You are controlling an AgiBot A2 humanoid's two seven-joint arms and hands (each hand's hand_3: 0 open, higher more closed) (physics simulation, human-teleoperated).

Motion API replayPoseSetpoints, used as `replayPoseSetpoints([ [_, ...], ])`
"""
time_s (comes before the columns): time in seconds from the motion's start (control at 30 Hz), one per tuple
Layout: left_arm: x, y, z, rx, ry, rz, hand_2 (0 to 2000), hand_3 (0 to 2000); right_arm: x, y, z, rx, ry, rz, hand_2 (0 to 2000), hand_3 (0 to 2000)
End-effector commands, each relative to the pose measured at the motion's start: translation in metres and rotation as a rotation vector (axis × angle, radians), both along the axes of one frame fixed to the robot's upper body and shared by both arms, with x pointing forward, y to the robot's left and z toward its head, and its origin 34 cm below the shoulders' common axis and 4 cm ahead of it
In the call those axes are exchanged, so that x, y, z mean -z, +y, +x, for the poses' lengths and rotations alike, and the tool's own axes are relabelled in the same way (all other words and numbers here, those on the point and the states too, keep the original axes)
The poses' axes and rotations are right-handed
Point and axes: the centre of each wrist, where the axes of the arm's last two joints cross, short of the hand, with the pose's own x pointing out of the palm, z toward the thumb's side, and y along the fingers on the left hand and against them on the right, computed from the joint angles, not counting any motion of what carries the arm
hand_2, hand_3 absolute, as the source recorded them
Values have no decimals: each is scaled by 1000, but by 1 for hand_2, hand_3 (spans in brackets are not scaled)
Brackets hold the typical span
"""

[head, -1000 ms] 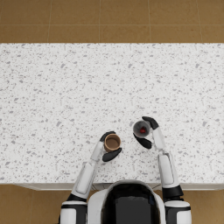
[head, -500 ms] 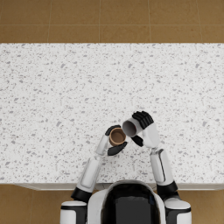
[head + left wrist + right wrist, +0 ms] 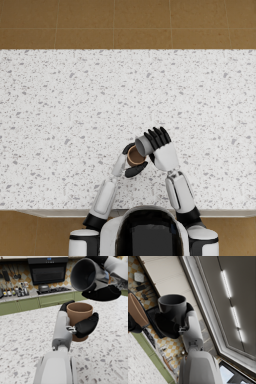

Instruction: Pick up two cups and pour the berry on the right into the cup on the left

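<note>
Nearest, lower centre of the head view: left hand (image 3: 131, 164) is wrapping the brown cup (image 3: 135, 156) round its wall, upright, mouth up, held above the speckled counter (image 3: 60, 110). Just beyond, right hand (image 3: 159, 145) is gripping the grey cup (image 3: 143, 145), tipped on its side w/ mouth toward the brown one. Berry isn't showing in any view; grey cup's inside looks empty in left wrist view. Both cups prob. rigid, light, smooth-walled; mid-wall wrap is suiting them best.

Grey cup (image 3: 86, 275) tipped sideways above upright brown cup (image 3: 79, 316)
</note>
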Motion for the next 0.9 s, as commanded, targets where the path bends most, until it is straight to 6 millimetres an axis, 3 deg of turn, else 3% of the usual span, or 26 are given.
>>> replayPoseSetpoints([
  [0.03,-5,-1,1,0,-19,-9,2000,1280,-8,1,-1,13,-41,-7,2000,1280],
  [0.27,-2,-2,-1,-19,-54,108,2000,1280,-9,3,-8,124,-128,-171,2000,1280],
  [0.63,-6,-3,13,-49,-64,100,2000,1280,-20,3,-17,323,-287,-391,2000,1280],
  [0.9,-3,-2,11,-50,-51,103,2000,1280,-19,3,-17,475,-358,-566,2000,1280],
])
